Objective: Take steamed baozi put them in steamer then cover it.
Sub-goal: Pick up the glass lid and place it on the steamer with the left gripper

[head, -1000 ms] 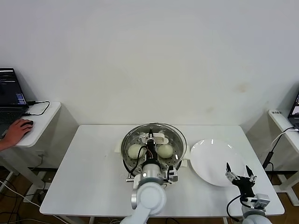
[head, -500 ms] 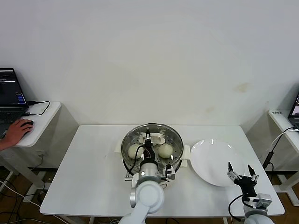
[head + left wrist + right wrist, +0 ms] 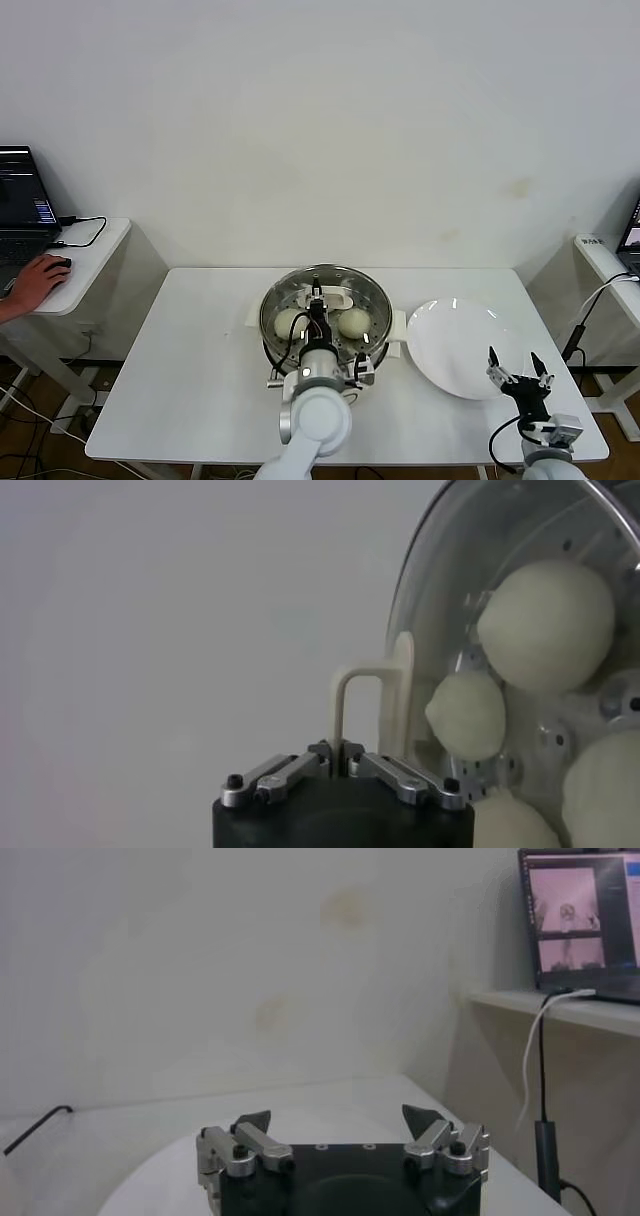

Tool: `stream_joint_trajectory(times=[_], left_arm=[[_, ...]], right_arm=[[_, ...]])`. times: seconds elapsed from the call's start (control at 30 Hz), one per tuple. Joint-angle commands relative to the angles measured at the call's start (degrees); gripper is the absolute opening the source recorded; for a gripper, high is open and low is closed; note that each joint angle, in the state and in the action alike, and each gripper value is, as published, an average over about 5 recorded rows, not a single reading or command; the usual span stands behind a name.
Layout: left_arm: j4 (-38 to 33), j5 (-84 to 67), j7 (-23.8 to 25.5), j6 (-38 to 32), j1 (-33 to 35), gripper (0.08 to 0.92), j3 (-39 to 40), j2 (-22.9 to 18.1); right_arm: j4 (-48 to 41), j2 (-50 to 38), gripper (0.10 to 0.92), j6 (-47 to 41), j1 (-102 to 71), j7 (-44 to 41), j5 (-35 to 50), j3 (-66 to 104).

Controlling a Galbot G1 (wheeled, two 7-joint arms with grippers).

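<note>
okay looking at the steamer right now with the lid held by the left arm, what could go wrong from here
1. The left gripper pinches only the thin handle of the cover, so the glass could tilt or slip as it settles on the steamer.
2. The steamed baozi sit high right under the glass; a lid set off-centre might press on one.
3. The plate lies close beside the steamer, and the open right gripper hovers at its edge; a careless move could nudge it.

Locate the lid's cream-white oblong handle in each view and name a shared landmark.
Head view: the cream-white oblong handle sits atop the round clear glass lid, centre of the table.
Left wrist view: it stands upright, pinched in the shut left end effector.
Right wrist view: not in it.
Shared landmark: the cream-white round buns under the glass.
</note>
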Motion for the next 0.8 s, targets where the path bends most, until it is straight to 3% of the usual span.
stream_joint_trajectory(times=[0.03, 0.8], left_arm=[[0.7, -0.2, -1.7, -0.6, -0.1, 0.137, -0.4, 0.0], [0.3, -0.5, -2.0, -1.5, 1.2, 0.158, -0.2, 0.1]], right_arm=[[0.0, 0.0, 0.822, 0.1, -0.1, 0.0, 0.1, 0.2], [-0.1, 0.0, 0.823, 0.4, -0.1, 0.0, 0.3, 0.5]])
